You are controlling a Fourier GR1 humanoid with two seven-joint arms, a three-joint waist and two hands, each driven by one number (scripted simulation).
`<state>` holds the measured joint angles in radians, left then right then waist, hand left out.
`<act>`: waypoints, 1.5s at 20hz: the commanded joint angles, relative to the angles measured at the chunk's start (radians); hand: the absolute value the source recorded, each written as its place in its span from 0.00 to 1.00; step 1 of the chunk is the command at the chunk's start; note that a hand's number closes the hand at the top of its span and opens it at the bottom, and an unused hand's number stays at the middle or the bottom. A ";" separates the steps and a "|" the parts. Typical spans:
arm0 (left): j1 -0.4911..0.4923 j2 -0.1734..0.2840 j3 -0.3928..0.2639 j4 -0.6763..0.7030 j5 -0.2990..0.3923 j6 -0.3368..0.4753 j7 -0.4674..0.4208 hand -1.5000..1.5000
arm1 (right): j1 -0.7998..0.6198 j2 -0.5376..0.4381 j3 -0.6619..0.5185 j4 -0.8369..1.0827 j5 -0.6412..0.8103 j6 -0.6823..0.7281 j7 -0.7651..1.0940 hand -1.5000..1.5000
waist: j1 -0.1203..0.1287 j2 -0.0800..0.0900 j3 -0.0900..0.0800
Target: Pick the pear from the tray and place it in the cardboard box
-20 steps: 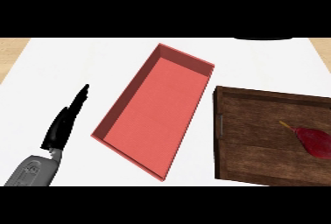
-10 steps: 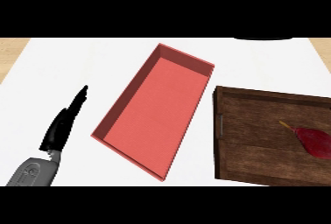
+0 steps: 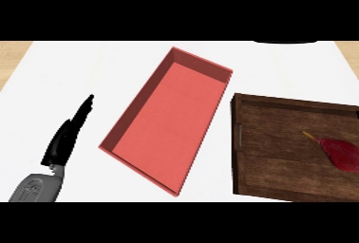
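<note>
The left hand [image 3: 67, 137] rests near the counter's [image 3: 84, 71] left edge, fingers straight, holding nothing. Only a fingertip of the right hand is in sight. The red pear [image 3: 341, 153] lies at the tray's [image 3: 280, 137] right edge, untouched. The red box [image 3: 168, 118] sits just left, open on top, nothing blocking it.

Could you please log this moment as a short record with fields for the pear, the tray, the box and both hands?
pear: dark red, lying in the tray, at the view's right edge
tray: dark wood, right of the box
box: red, shallow, holds nothing
left hand: open, fingers straight, left of the box
right hand: only a fingertip in view
</note>
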<state>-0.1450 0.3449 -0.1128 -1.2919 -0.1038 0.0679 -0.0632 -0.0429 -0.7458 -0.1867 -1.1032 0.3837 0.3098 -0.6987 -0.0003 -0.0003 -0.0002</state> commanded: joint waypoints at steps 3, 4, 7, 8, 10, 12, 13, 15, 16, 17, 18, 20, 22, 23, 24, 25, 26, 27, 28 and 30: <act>0.050 -0.032 0.029 -0.040 -0.043 -0.026 -0.008 0.50 | -0.024 0.053 -0.008 -0.017 0.064 0.008 0.044 0.00 | 0.001 0.000 0.000; -0.006 -0.034 0.054 0.011 -0.047 -0.040 -0.008 0.50 | -0.041 0.042 -0.022 0.000 0.067 0.030 0.034 0.00 | 0.000 0.000 0.000; 0.033 -0.057 0.046 -0.060 -0.057 -0.036 0.020 0.50 | -0.006 0.084 -0.010 -0.045 0.075 0.029 0.012 0.00 | 0.000 -0.001 0.000; 0.005 -0.073 0.037 0.004 -0.085 -0.023 -0.011 0.50 | -0.068 0.068 -0.015 -0.049 0.065 0.078 0.083 0.00 | 0.000 0.000 0.000; 0.010 -0.065 0.049 -0.049 -0.085 -0.053 0.037 0.50 | -0.083 0.069 -0.009 0.011 0.106 0.070 0.032 0.00 | 0.001 0.000 0.000; 0.028 -0.078 0.064 -0.025 -0.093 -0.050 0.001 0.50 | -0.084 0.095 -0.004 0.063 0.136 0.040 -0.018 0.00 | 0.002 0.000 0.000; 0.029 -0.076 0.065 -0.075 -0.087 -0.070 0.049 0.50 | -0.071 0.127 -0.003 -0.018 0.121 0.058 0.067 0.00 | 0.001 0.000 0.000; 0.006 -0.083 0.058 -0.130 -0.094 -0.071 0.123 0.50 | -0.079 0.153 0.014 0.043 0.156 0.008 0.024 0.00 | 0.003 0.000 0.001; -0.008 -0.098 0.080 -0.015 -0.110 -0.056 0.013 0.50 | -0.092 0.135 0.004 -0.048 0.134 0.086 0.103 0.00 | -0.001 0.000 0.000; -0.039 -0.102 0.084 -0.022 -0.119 -0.066 0.051 0.50 | -0.122 0.134 -0.009 0.069 0.171 0.027 0.020 0.00 | 0.001 0.001 0.000; -0.001 -0.054 0.110 -0.090 -0.079 -0.120 0.071 0.50 | -0.107 0.159 0.009 0.052 0.178 0.011 0.021 0.00 | 0.003 0.000 0.000; 0.009 -0.127 0.076 0.019 -0.141 -0.031 -0.021 0.50 | -0.084 0.207 0.029 0.016 0.185 -0.009 0.048 0.00 | -0.001 0.001 0.000; -0.052 -0.101 0.101 0.005 -0.122 -0.072 0.035 0.50 | -0.171 0.191 0.028 0.136 0.212 -0.012 0.011 0.00 | 0.004 0.002 0.001; 0.019 -0.067 0.117 0.003 -0.110 -0.102 -0.029 0.50 | -0.083 0.186 0.024 0.031 0.195 0.015 0.023 0.00 | 0.000 0.000 0.000; 0.073 -0.075 0.102 -0.086 -0.097 -0.111 -0.007 0.50 | -0.126 0.178 0.027 0.102 0.214 0.011 0.008 1.00 | 0.007 0.000 0.001; -0.047 -0.088 0.111 -0.020 -0.123 -0.080 0.042 0.50 | -0.123 0.208 0.042 0.108 0.252 -0.068 -0.006 1.00 | 0.002 0.002 0.001; -0.009 -0.090 0.110 -0.016 -0.115 -0.081 0.016 0.50 | -0.084 0.196 0.009 0.107 0.273 -0.183 -0.067 1.00 | 0.001 0.002 0.001; -0.020 -0.132 0.084 0.016 -0.152 -0.034 0.004 0.50 | -0.130 0.204 0.006 0.017 0.245 -0.134 0.003 1.00 | -0.004 0.001 0.000; -0.003 -0.151 0.057 -0.016 -0.168 -0.025 0.020 0.50 | -0.128 0.228 0.007 0.078 0.264 -0.191 -0.042 1.00 | 0.002 0.001 0.001; 0.042 -0.101 0.090 -0.064 -0.122 -0.085 0.007 0.50 | -0.068 0.227 -0.015 0.038 0.257 -0.228 -0.085 1.00 | 0.001 -0.001 0.001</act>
<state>-0.1384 0.2384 -0.0224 -1.3219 -0.2318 -0.0013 -0.0470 -0.1527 -0.5823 -0.1909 -1.0618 0.6326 0.2015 -0.7351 -0.0033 -0.0080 -0.0215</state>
